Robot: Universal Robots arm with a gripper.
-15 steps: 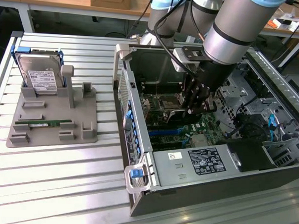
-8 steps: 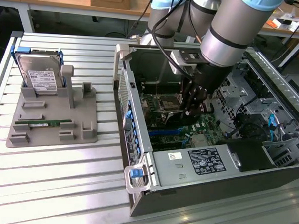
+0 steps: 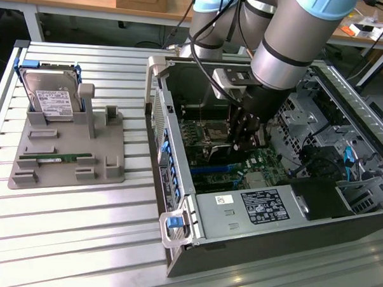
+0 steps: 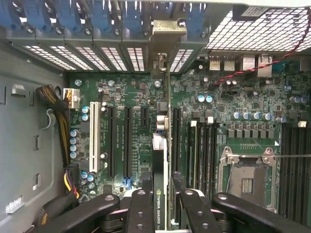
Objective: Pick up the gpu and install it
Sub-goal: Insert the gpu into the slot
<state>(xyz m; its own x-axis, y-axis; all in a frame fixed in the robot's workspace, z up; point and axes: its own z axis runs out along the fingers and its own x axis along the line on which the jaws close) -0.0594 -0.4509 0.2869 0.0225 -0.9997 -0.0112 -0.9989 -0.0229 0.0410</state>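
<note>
Work surface is a ribbed aluminium table [image 3: 79, 240] with wooden benches behind it; an open computer case [image 3: 252, 203] lies on its side toward the exterior view's right.

Fingers [image 4: 141, 213]: black, two-sided, clenched on the gpu [image 4: 159, 194], which stands edge-on between them; its printed green-and-black top edge reads along the wrist view's centre. The gripper [image 3: 246, 134] is down inside the case, above the motherboard [image 3: 232, 164].

Card position: held over the board, its silver bracket end [image 4: 163, 63] reaching toward the rear slot grille [image 4: 112, 56]. It runs alongside the long black expansion slots [image 4: 127, 141]; whether its connector has entered a slot cannot be told.

Step in hand, by judgement: the pick is done and the install is under way, at alignment or seating. The next move would call for the card edge square to its slot, the bracket lined up with the rear opening, and a straight even press without tilt.

View differences: the wrist view gives the card-to-slot alignment, the empty CPU socket [image 4: 248, 177] and the cable bundle [image 4: 56, 121]. The exterior view gives the arm's reach into the case and, well apart at its left, a grey fixture tray [image 3: 70, 157] carrying a hard drive [image 3: 50, 99] and a memory stick [image 3: 56, 156].
</note>
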